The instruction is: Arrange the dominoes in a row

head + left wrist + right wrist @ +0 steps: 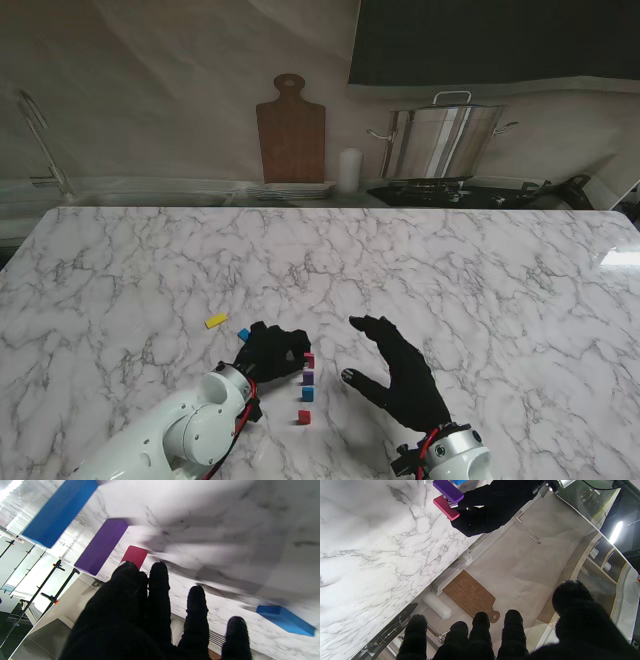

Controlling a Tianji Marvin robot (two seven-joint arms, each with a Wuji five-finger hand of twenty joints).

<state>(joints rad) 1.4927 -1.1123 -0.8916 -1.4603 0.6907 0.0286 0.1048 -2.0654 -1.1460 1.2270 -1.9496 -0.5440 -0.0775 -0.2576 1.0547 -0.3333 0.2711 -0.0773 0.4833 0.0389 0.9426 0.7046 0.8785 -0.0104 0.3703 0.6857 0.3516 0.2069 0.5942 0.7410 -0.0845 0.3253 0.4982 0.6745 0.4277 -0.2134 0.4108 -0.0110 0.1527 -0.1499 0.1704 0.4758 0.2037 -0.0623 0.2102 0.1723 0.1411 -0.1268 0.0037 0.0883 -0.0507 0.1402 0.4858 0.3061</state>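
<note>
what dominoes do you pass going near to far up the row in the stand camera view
red domino → blue domino → purple domino → pink-red domino, which is at the left hand's fingertips

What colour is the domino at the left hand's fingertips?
Red-pink domino at the left hand; clearest in the right wrist view.

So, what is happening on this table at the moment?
The robot is building a row of small dominoes on the marble table. Its left hand has its fingers on the pink-red domino at the far end of the row, behind the purple, blue and red ones. The right hand hovers open beside them. A yellow domino and another blue domino lie apart.
</note>
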